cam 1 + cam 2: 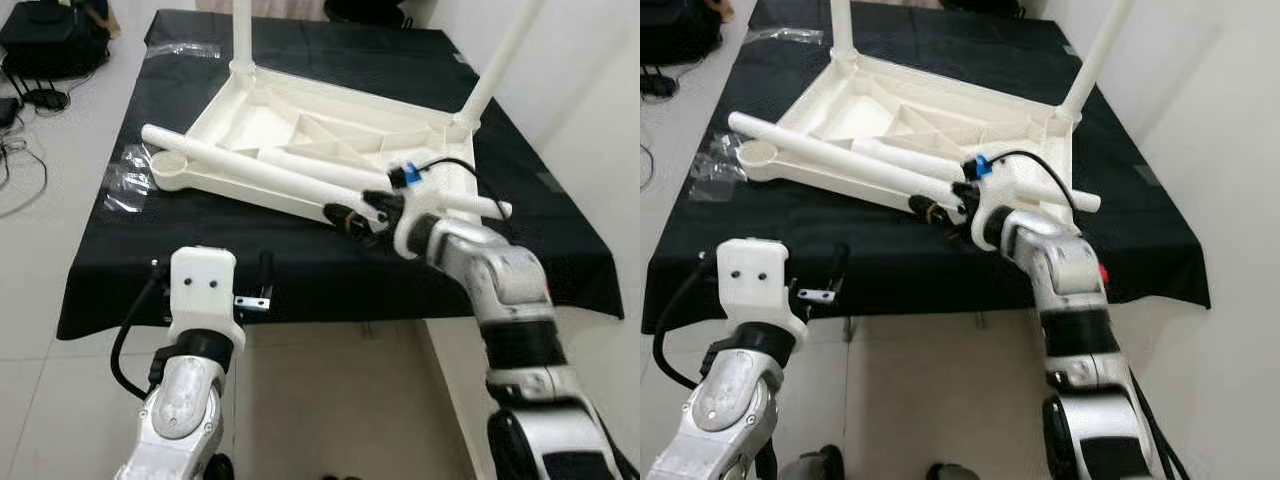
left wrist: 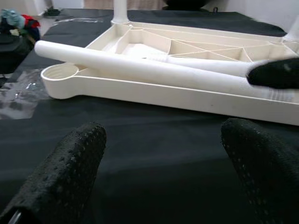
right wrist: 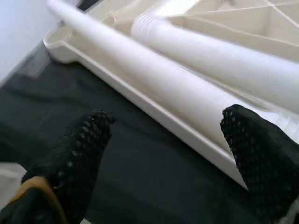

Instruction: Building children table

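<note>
Right gripper [image 3: 161,154]: fingers spread apart, one either side of the loose leg at the tabletop's near edge; contact with the leg cannot be told.
Left gripper [image 2: 163,163]: fingers parted, held over bare cloth at the bench's near edge, gripping nothing; lower left of the left eye view.
Hidden or unclear: right fingertips [image 1: 352,222] are small and dark in the head views; the two standing legs are cut off at the top of the frame; the gripper covers the loose leg's lower right part.
Loose leg [image 1: 270,168]: white tube lying slantwise across the tabletop's near rim, from upper left to lower right.
Second loose leg [image 3: 219,46]: ribbed end showing, lying inside the tabletop just beyond the first.
Tabletop [image 1: 300,125]: white plastic, upside down, ribbed underside open upward like a shallow tray; round empty socket [image 2: 60,74] at its near left corner.
Standing legs [image 1: 241,30]: two, upright in the far corners.
Bench [image 1: 300,270]: draped in black cloth, centre of frame.
Plastic wrap [image 1: 125,180]: clear, crumpled, on the cloth left of the tabletop.
</note>
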You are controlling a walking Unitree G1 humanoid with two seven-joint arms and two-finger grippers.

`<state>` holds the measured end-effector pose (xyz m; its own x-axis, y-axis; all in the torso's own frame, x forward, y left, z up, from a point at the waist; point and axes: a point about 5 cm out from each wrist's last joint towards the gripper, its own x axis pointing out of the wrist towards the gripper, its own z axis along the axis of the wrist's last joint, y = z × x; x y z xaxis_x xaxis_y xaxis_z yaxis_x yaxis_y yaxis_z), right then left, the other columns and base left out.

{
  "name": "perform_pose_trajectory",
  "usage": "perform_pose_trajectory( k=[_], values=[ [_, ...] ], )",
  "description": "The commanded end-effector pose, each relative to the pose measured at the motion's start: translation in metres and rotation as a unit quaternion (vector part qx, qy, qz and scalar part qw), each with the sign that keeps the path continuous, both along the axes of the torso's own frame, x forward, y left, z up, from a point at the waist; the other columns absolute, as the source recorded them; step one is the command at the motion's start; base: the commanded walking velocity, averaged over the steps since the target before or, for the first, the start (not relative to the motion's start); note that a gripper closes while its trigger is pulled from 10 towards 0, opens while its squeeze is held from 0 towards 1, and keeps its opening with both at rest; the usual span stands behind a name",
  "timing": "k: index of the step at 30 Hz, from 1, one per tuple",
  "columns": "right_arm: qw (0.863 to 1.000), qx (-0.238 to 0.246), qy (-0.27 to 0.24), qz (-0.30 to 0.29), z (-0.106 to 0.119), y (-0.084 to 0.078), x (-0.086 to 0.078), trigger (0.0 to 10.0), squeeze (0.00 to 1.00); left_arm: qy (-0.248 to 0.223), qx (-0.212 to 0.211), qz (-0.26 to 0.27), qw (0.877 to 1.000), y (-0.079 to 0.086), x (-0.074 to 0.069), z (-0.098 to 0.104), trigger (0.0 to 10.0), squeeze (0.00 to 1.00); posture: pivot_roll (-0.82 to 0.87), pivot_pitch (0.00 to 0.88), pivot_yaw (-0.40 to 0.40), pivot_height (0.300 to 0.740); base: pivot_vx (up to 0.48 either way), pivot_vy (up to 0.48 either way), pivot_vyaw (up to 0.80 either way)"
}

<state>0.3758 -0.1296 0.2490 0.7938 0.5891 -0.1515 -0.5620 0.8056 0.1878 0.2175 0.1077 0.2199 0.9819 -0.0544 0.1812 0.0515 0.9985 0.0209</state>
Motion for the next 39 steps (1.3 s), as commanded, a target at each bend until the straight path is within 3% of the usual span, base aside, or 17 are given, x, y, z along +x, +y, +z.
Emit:
perform_pose_trajectory(
  k=[1, 6, 9, 13, 14, 19, 30, 37, 39],
  values=[
    [0.999, 0.025, 0.025, -0.021, -0.004, -0.007, 0.005, 10.0, 0.0, 0.003, -0.008, 0.003, 1.0, 0.0, -0.002, 0.001, 10.0, 0.0, 0.04, 0.243, -0.167, 0.74, 0.0, 0.0, 0.0],
    [0.995, 0.065, 0.043, -0.056, 0.005, -0.012, 0.02, 10.0, 0.0, 0.004, -0.006, 0.007, 1.0, 0.002, -0.003, 0.001, 10.0, 0.0, 0.04, 0.246, -0.172, 0.74, 0.0, 0.0, 0.0],
    [0.986, 0.13, 0.058, -0.087, 0.022, -0.022, 0.03, 10.0, 0.0, 0.007, -0.006, 0.008, 1.0, 0.003, -0.005, 0.0, 10.0, 0.0, 0.04, 0.249, -0.174, 0.74, 0.0, 0.0, 0.0],
    [0.976, 0.161, 0.081, -0.12, 0.027, -0.036, 0.034, 10.0, 0.0, 0.009, -0.004, 0.007, 1.0, 0.002, -0.005, -0.001, 10.0, 0.0, 0.04, 0.247, -0.174, 0.74, 0.0, 0.0, 0.0],
    [0.969, 0.171, 0.108, -0.142, 0.025, -0.045, 0.035, 10.0, 0.0, 0.01, -0.004, 0.007, 1.0, 0.002, -0.005, -0.001, 10.0, 0.0, 0.04, 0.247, -0.174, 0.74, 0.0, 0.0, 0.0],
    [0.959, 0.207, 0.13, -0.142, 0.029, -0.051, 0.035, 10.0, 0.0, 0.012, -0.003, 0.008, 1.0, 0.003, -0.005, -0.001, 10.0, 0.0, 0.04, 0.249, -0.171, 0.74, 0.0, 0.0, 0.0],
    [0.954, 0.218, 0.172, -0.115, 0.029, -0.051, 0.033, 10.0, 0.0, 0.015, -0.003, 0.008, 1.0, 0.003, -0.006, -0.001, 10.0, 0.0, 0.04, 0.262, -0.168, 0.74, 0.0, 0.0, 0.0],
    [0.96, 0.183, 0.179, -0.114, 0.021, -0.058, 0.031, 10.0, 0.0, 0.016, -0.002, 0.007, 1.0, 0.003, -0.005, 0.0, 10.0, 0.0, 0.04, 0.266, -0.163, 0.74, 0.0, 0.0, 0.0],
    [0.961, 0.175, 0.18, -0.118, 0.019, -0.067, 0.029, 10.0, 0.0, 0.017, -0.002, 0.007, 1.0, 0.003, -0.006, 0.0, 10.0, 0.0, 0.04, 0.273, -0.164, 0.74, 0.0, 0.0, 0.0]
  ],
)
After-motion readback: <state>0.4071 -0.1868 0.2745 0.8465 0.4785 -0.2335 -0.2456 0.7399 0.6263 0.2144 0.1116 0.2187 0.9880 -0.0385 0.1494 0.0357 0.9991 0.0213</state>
